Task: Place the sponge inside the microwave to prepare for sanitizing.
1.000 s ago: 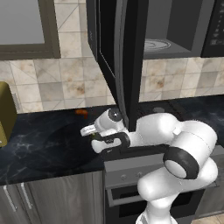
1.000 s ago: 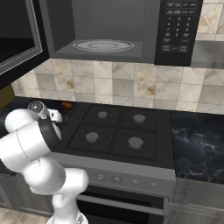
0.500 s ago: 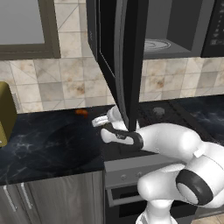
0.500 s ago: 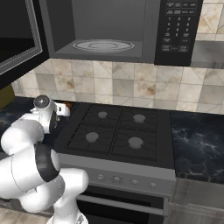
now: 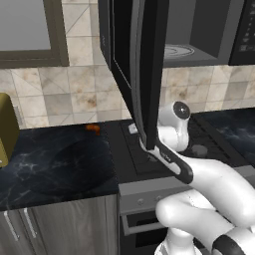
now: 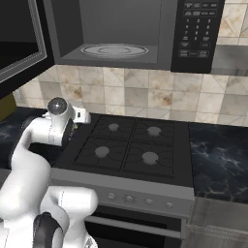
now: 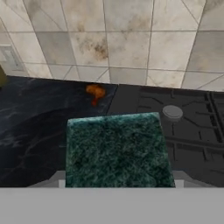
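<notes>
The sponge (image 7: 116, 151) shows its dark green top close up in the hand view, held level between the fingers of my gripper (image 7: 117, 183), which is shut on it. In the right base view my gripper (image 6: 83, 116) hangs over the stove's left edge, below and left of the microwave (image 6: 114, 29). The microwave is open, with a grey inside and a round glass turntable (image 6: 114, 50). In the left base view its dark door (image 5: 144, 74) swings out in front of my hand and hides most of the gripper (image 5: 132, 128).
A small orange thing (image 7: 95, 92) lies on the dark marble counter (image 5: 55, 159) by the tiled wall. The black stove (image 6: 131, 145) has several burners. An olive-yellow object (image 5: 7, 129) stands at the far left. The microwave's button panel (image 6: 196, 29) is on its right.
The arm has swung right and a little up, carrying the sponge from over the counter to the stove's left edge beneath the open door. The grip has not changed.
</notes>
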